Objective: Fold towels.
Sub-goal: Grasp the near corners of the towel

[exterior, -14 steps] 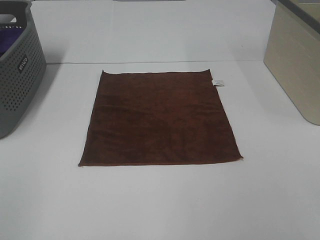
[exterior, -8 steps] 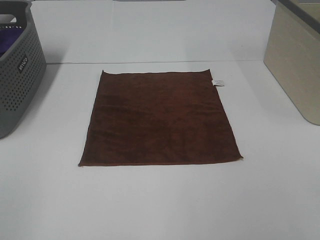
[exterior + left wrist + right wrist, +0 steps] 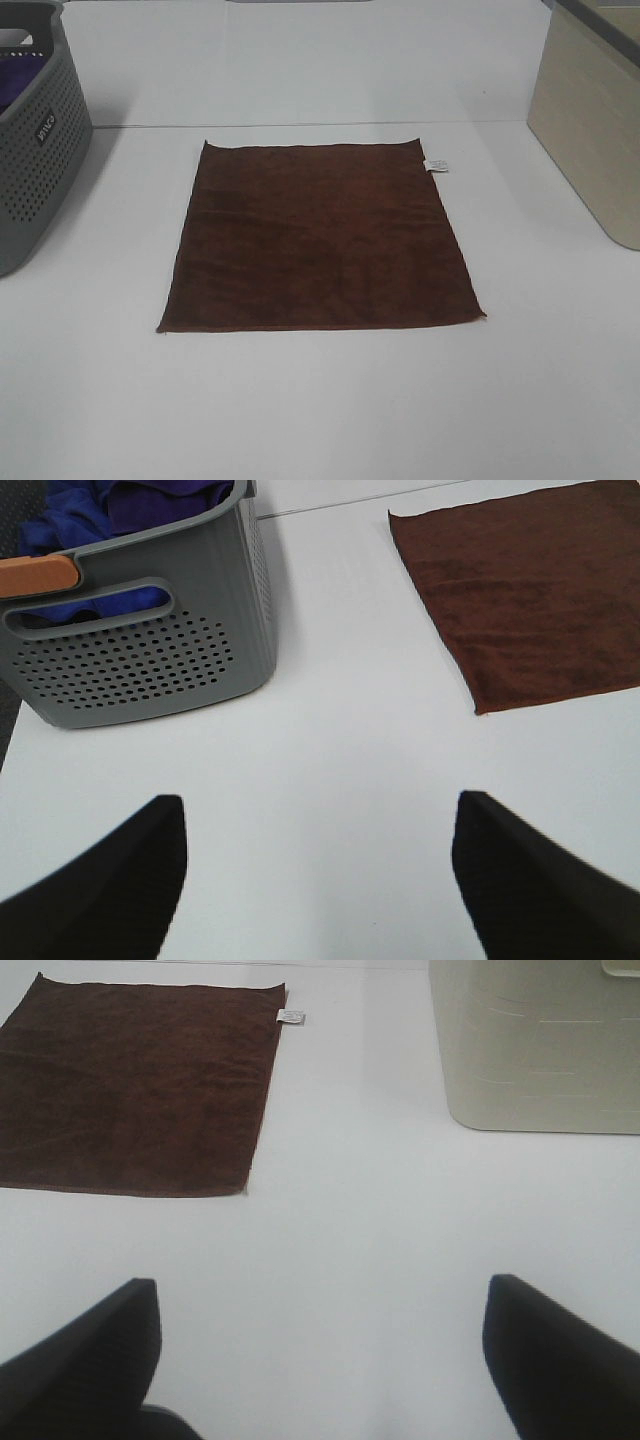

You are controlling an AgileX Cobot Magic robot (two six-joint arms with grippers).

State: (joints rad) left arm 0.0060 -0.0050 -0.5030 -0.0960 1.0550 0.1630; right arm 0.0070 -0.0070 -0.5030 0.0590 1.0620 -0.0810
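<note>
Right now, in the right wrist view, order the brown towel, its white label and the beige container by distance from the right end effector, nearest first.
1. brown towel: mid-table, near corner closest to right end effector.
2. beige container: table's right side.
3. white label: towel's far corner.

The towel is a plain dark reddish-brown with no print. The label at its one o'clock corner is white. The worktop is plain white. At nine o'clock the basket is grey, its walls patterned with rows of small round holes, and it carries a dark tag with white lettering. Its grip is orange. The cloth inside is purple to blue. At three o'clock the bin is plain beige. Both pairs of jaws are black.
</note>
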